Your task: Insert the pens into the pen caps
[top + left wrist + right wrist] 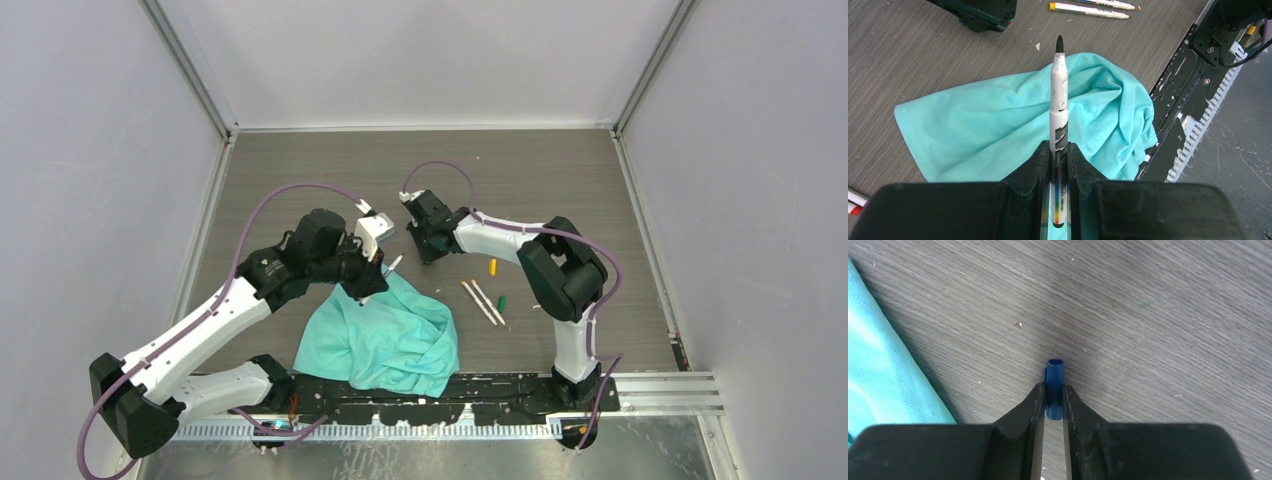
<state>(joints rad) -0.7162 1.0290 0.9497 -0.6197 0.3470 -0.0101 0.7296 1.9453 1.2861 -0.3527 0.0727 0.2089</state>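
My left gripper (1058, 150) is shut on a white pen (1058, 100) whose dark tip points away from the wrist, above the teal cloth (998, 125). In the top view this gripper (372, 275) sits at the cloth's far edge with the pen (394, 263) sticking out towards my right gripper (428, 256). My right gripper (1053, 392) is shut on a small blue pen cap (1054, 382), its open end facing away, just over the table. Two more pens (483, 302) lie side by side on the table, with a yellow cap (492, 267) and a green cap (502, 301) beside them.
The teal cloth (390, 335) lies crumpled at the near middle of the table, its edge also in the right wrist view (883, 370). Another pen end with red on it (855, 202) shows at the left wrist view's lower left. Walls enclose three sides of the table.
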